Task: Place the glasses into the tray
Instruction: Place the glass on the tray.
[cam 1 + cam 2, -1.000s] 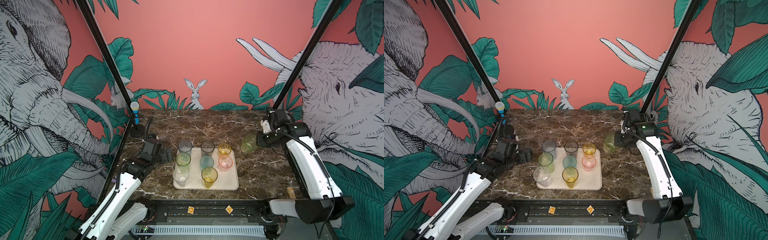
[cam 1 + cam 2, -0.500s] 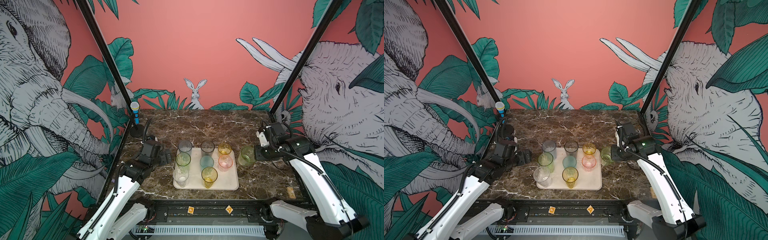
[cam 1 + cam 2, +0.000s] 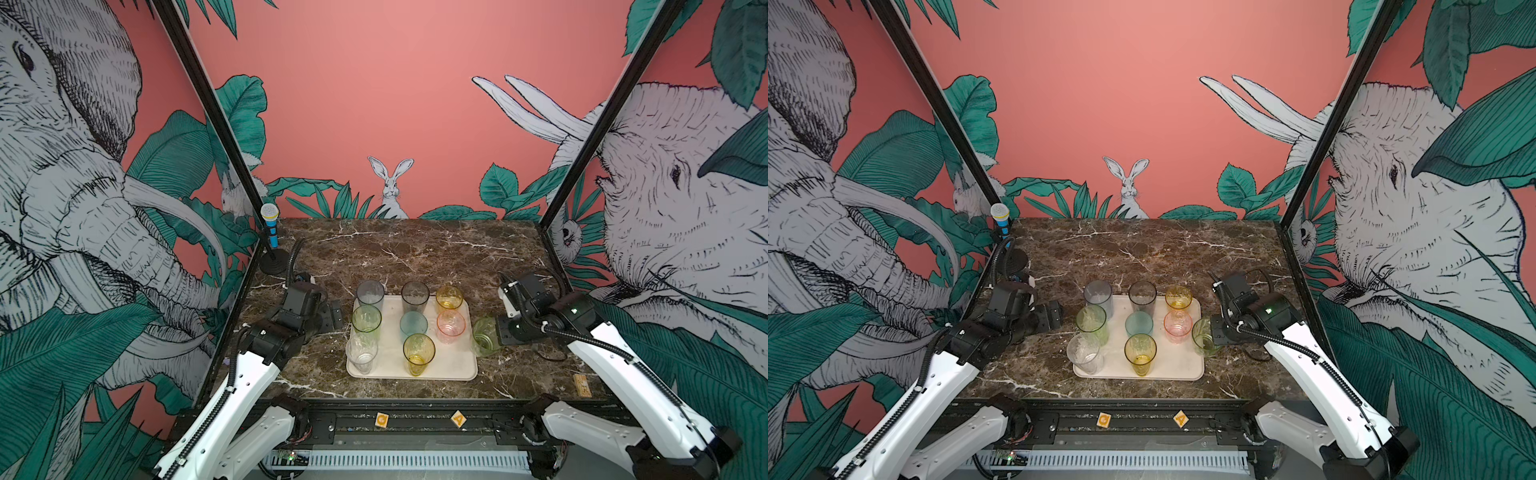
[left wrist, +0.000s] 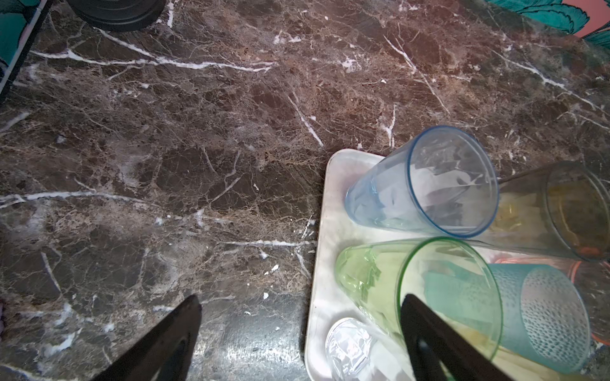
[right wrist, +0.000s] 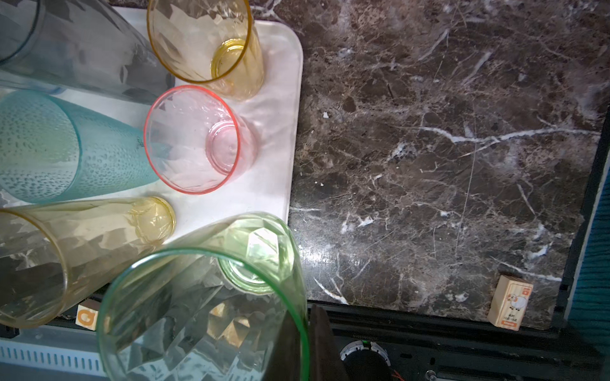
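The dark marble desk (image 3: 415,249) carries the cream tray (image 3: 453,365) near the middle of its front edge. The left tool (image 3: 333,316) hovers over the desk beside the tray's left rim, jaws spread wide and holding nothing. The right tool (image 3: 496,330) is pinched tight on the wall of a short pale green glass (image 3: 484,336) at the tray's right rim; whether that glass touches the tray I cannot tell. Eight glasses stand upright in the tray: grey (image 3: 370,293), smoky brown (image 3: 414,296) and amber (image 3: 449,298) along the far side, tall green (image 3: 366,320), teal (image 3: 413,323) and pink (image 3: 451,326) in the middle, clear (image 3: 362,353) and yellow (image 3: 419,353) nearest the front. A blue toy microphone (image 3: 271,226) stands at the far left corner, and a small wooden block (image 3: 581,384) lies near the front right corner.
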Tool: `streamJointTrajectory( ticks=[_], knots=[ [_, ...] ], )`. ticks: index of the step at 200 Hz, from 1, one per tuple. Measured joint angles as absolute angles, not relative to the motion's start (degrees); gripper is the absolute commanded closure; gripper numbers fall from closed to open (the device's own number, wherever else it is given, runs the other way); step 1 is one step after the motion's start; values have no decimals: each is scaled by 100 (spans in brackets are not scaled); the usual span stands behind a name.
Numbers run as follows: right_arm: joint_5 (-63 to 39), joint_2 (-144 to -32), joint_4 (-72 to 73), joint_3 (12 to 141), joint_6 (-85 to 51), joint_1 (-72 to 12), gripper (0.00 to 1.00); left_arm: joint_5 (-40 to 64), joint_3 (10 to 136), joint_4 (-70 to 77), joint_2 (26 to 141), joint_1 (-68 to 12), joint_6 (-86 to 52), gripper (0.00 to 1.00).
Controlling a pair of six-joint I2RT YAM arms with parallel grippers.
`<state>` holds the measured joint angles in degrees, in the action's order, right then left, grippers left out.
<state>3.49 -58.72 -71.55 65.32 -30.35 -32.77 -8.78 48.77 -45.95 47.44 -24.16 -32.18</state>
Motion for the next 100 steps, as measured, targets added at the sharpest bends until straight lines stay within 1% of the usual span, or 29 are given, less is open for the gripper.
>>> streamJointTrajectory(
  ticks=[71, 100],
  knots=[
    [788, -5907, -6825, 6187, -3695, -4458, 100, -871, 4821, -4593, 4742, -2416, -3260, 5],
    [943, -5990, -6643, 6090, -3894, -4818, 100, -854, 4794, -4593, 4742, -2416, -3264, 5]
  ],
)
